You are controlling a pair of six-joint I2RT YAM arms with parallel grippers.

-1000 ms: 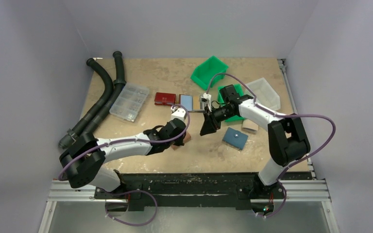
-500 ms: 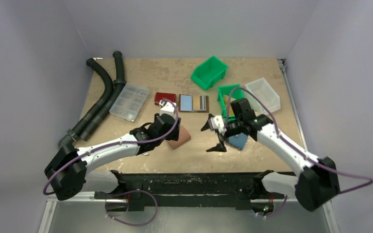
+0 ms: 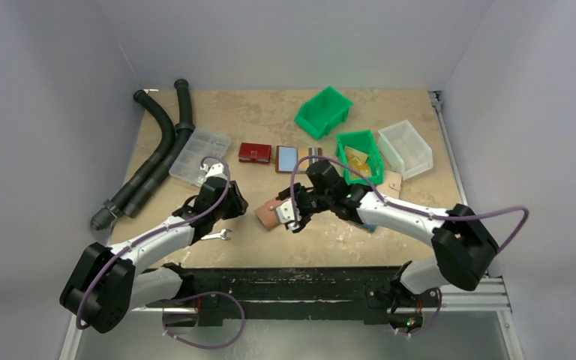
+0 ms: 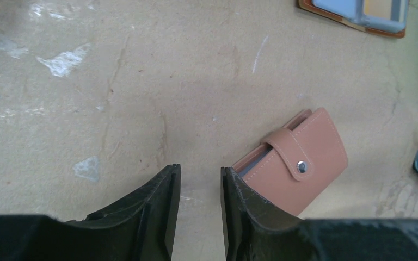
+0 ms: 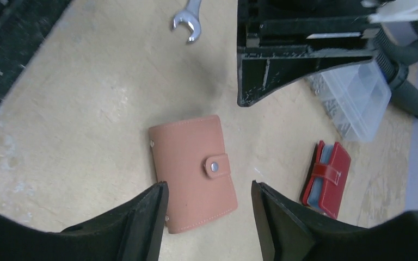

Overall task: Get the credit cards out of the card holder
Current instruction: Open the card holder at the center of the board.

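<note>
A pink leather card holder [image 3: 269, 215] lies flat on the table, its snap strap fastened. In the left wrist view a grey-blue edge of the credit cards [image 4: 252, 165] shows in the open side of the card holder [image 4: 305, 166]. My right gripper [image 5: 209, 191] hovers over the card holder [image 5: 191, 171], open, with its left finger by the holder's edge and nothing gripped. My left gripper [image 4: 200, 175] is open over bare table just left of the holder. From above, the left gripper [image 3: 234, 204] and right gripper [image 3: 294, 217] flank the holder.
A red card holder [image 5: 327, 178] and an open brown wallet [image 3: 298, 159] with a light blue card lie behind. A wrench [image 3: 218, 236] is near the front. A clear organizer box [image 3: 199, 156], black hoses [image 3: 157, 150], two green bins [image 3: 322, 111] and a clear bin [image 3: 406, 148] ring the area.
The left gripper opened, left the card holder on the table and drew back to the left. The right arm swung left and came down over the holder with open jaws.
</note>
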